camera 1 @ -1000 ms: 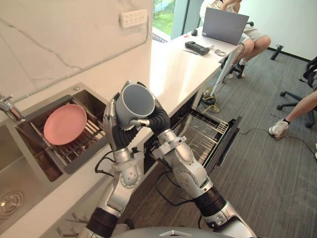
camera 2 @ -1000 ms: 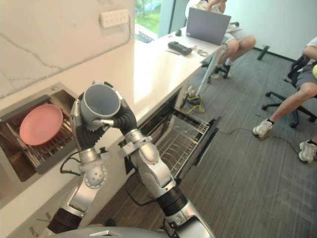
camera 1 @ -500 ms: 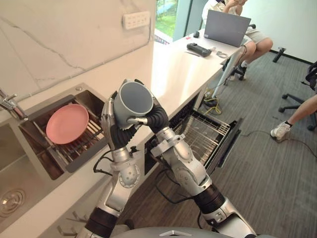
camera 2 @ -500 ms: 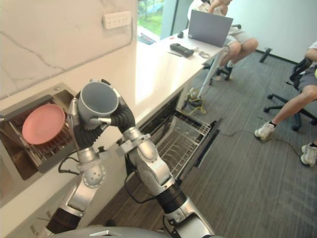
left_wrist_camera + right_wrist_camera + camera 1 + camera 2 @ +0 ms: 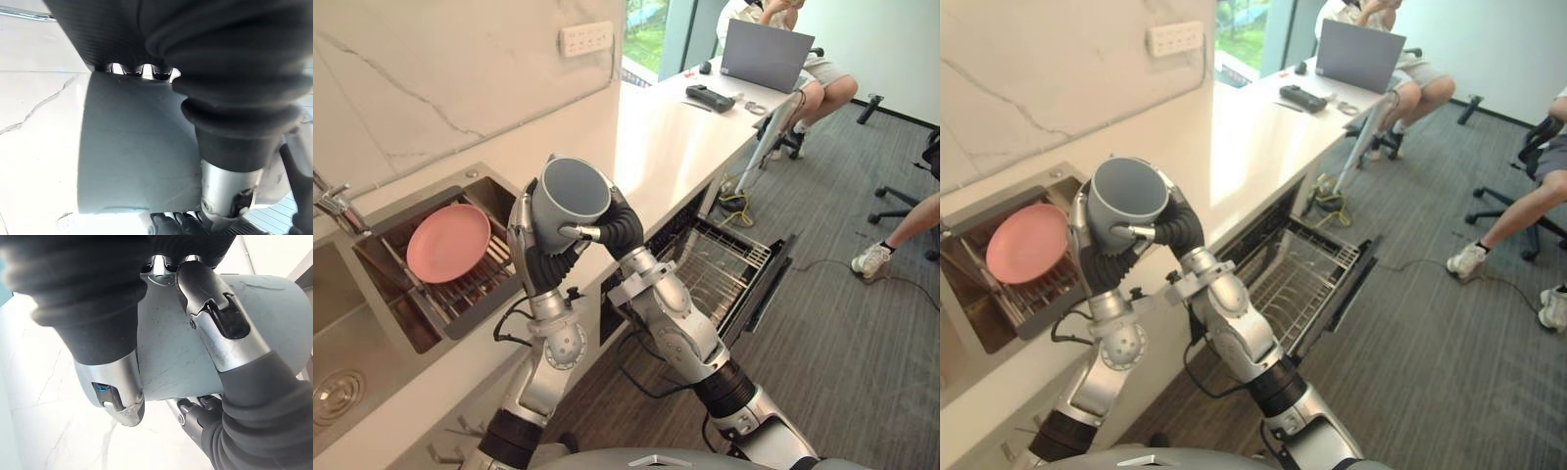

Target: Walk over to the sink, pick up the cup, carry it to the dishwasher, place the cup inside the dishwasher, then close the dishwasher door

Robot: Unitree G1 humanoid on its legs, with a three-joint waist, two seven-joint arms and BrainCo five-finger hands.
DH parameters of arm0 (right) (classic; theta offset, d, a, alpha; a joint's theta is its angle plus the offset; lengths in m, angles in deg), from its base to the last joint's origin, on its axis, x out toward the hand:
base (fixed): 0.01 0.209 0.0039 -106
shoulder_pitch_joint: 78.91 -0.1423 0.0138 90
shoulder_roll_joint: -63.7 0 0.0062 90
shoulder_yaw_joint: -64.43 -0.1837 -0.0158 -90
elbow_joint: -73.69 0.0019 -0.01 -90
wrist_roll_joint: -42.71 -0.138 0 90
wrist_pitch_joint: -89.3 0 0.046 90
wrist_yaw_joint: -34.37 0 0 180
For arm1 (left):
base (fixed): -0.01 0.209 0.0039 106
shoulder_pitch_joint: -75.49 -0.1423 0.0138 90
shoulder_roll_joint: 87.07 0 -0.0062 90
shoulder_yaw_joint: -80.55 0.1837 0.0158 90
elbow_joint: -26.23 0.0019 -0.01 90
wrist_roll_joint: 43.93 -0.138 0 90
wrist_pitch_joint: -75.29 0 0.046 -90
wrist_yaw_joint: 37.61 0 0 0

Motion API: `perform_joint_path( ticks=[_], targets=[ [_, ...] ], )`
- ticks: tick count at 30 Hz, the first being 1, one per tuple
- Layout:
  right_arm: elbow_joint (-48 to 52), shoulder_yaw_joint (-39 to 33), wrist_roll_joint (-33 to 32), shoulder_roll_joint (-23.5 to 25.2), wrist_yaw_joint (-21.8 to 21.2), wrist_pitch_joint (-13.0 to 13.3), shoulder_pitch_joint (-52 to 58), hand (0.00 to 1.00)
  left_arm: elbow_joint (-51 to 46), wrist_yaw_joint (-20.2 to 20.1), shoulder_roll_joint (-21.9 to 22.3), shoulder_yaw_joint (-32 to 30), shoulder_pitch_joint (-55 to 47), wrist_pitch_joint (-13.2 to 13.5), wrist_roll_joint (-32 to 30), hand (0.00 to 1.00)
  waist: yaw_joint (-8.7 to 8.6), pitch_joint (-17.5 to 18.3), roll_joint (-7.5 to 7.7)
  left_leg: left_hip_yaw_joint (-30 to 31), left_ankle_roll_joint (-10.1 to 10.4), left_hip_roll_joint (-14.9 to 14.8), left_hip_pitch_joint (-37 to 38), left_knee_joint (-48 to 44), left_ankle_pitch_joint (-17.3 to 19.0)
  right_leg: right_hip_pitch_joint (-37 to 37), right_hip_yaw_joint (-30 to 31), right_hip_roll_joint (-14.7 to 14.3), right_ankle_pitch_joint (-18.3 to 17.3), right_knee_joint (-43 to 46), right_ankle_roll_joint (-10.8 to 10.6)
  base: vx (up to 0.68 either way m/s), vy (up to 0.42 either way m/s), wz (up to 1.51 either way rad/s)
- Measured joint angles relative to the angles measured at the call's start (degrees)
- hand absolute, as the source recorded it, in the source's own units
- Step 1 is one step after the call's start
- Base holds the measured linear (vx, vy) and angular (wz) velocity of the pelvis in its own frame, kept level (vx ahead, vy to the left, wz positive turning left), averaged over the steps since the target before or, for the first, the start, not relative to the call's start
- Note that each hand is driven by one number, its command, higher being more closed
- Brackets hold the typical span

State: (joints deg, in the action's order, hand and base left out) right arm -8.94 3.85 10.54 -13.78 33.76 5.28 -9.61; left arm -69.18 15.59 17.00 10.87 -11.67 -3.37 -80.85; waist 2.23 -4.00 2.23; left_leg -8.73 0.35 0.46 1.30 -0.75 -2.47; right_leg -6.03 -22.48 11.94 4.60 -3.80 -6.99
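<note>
Over the last second the cup [image 5: 570, 196] stayed clasped between the left hand [image 5: 536, 257] and right hand [image 5: 621, 227], fingers curled round it, barely shifting above the counter's [image 5: 656, 137] front edge, so the carry to the open dishwasher [image 5: 724, 269] was still ahead.

The cup [image 5: 573, 194] is blue-grey. The plate [image 5: 448, 243] left of the cup is pink. The wall [image 5: 431, 88] is white marble with thin grey veins. The countertop [image 5: 656, 147] is white, the carpet [image 5: 862, 372] grey with fine stripes, the laptop [image 5: 767, 54] grey.
</note>
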Motion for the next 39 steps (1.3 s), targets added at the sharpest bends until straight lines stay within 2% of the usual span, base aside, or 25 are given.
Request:
perform_joint_path(
  ticks=[2,5,7,13,14,18,19,24,25,27,29,31,36,39],
  targets=[
    [-0.1,0.2,0.0,0.0,0.2,0.3,0.0,1.00,0.0,0.0,-0.2,0.0,0.0,0.2,0.2,1.00,0.00,0.0,-0.01,0.0,0.0,0.0,0.0,0.0,0.0,0.0,0.0,0.0,0.0,0.0,0.0,0.00,0.000,0.00],
    [-1.8,1.2,-0.2,0.0,0.4,3.0,-0.4,1.00,0.0,0.0,-0.4,0.0,0.0,0.3,0.5,1.00,0.02,0.0,-0.03,0.1,0.0,0.0,0.0,0.0,-0.1,0.0,0.0,0.0,0.0,0.1,0.0,0.00,0.000,0.00],
    [-2.0,1.5,-0.4,0.0,0.6,3.8,-0.4,1.00,0.0,0.0,-0.4,0.0,0.0,0.7,0.6,1.00,0.14,0.0,-0.04,0.1,0.0,0.0,0.0,0.0,-0.1,0.0,-0.1,0.0,0.0,0.1,0.0,0.00,0.000,0.00],
    [-4.0,2.1,-4.9,0.2,-0.3,6.8,-0.5,1.00,0.4,-0.1,-1.1,0.0,0.0,2.1,0.6,1.00,0.48,0.2,-0.38,0.3,0.0,0.1,0.0,0.0,-0.2,-0.1,-0.2,0.0,0.0,0.1,0.0,0.00,0.000,0.00],
    [-4.0,2.2,-6.6,0.2,-0.6,7.0,-0.5,1.00,0.4,-0.1,-1.5,-0.1,0.0,2.9,0.6,0.00,0.57,0.2,-0.50,0.3,0.0,0.1,0.0,0.0,-0.2,-0.1,-0.2,0.0,0.0,0.1,0.0,0.00,0.000,0.00],
    [-5.2,2.0,-12.8,1.1,-1.9,9.1,-1.8,1.00,0.3,-0.2,-1.8,-0.2,-0.1,7.4,0.3,0.00,0.78,0.6,-1.26,0.5,0.0,0.2,-0.1,0.0,-0.3,-0.1,-0.4,0.0,0.0,0.1,0.0,0.00,0.000,0.00],
    [-5.4,2.1,-13.2,1.1,-2.1,9.1,-2.2,1.00,-0.1,-0.3,-1.8,-0.4,-0.1,7.5,0.3,0.00,0.78,0.7,-1.41,0.5,0.0,0.2,-0.1,0.0,-0.3,-0.1,-0.4,0.0,0.0,0.1,0.0,0.00,0.000,0.04],
    [-5.4,2.0,-14.2,5.7,-2.6,10.2,-3.3,1.00,-11.0,-10.7,-2.7,-5.7,-0.5,7.8,5.1,0.00,0.98,1.0,-3.22,1.3,0.2,0.1,-0.2,1.0,-1.1,-0.2,-1.3,-0.1,0.0,-0.2,0.1,-0.01,-0.003,0.08],
    [-5.6,2.1,-14.3,5.7,-2.6,10.2,-3.5,1.00,-11.2,-11.2,-2.7,-5.5,-1.1,7.7,5.8,0.00,1.30,1.2,-3.59,1.3,0.2,0.2,-0.2,1.0,-1.0,-0.2,-1.3,0.0,0.0,-0.3,0.1,0.00,0.000,0.00],
    [-6.3,2.1,-15.0,5.6,-2.6,10.3,-3.4,1.00,-11.1,-10.0,-2.6,-4.1,-1.9,7.1,5.7,0.00,1.29,1.3,-3.64,1.3,0.2,0.1,-0.2,1.1,-1.0,-0.2,-1.3,-0.1,0.1,-0.4,0.1,0.00,0.000,0.00],
    [-6.5,2.2,-16.5,4.8,-2.6,11.3,-2.6,1.00,-9.0,-6.8,-2.3,-1.5,-2.3,5.9,3.9,0.00,1.21,1.2,-3.53,1.2,0.2,0.1,-0.2,1.1,-1.0,-0.2,-1.2,-0.1,0.2,-0.5,0.1,-0.01,0.002,-0.02],
    [-6.7,2.5,-17.8,4.7,-2.6,12.9,-1.6,1.00,-7.5,-2.9,-2.0,0.6,-2.3,4.9,0.2,0.00,0.83,1.2,-3.50,1.0,0.2,0.1,-0.2,1.2,-1.1,-0.1,-1.2,-0.1,0.2,-0.6,0.2,-0.01,0.005,-0.03],
    [-6.7,3.0,-18.5,4.6,-2.3,16.2,-1.5,1.00,-5.8,3.5,-0.9,1.7,-2.2,4.2,-6.1,0.00,0.88,1.2,-3.40,1.1,0.1,0.1,0.0,2.0,-1.5,-0.1,-1.4,-0.2,0.4,-0.8,0.1,0.00,0.000,0.00],
    [-6.6,-0.5,-15.9,5.0,0.3,17.2,-1.0,1.00,-6.9,4.0,-0.9,0.4,-2.2,3.9,-6.7,0.00,0.89,1.1,-3.23,1.1,0.0,0.1,0.1,2.3,-1.6,-0.1,-1.4,-0.2,0.4,-0.7,0.0,0.00,0.000,0.00]
  ],
)
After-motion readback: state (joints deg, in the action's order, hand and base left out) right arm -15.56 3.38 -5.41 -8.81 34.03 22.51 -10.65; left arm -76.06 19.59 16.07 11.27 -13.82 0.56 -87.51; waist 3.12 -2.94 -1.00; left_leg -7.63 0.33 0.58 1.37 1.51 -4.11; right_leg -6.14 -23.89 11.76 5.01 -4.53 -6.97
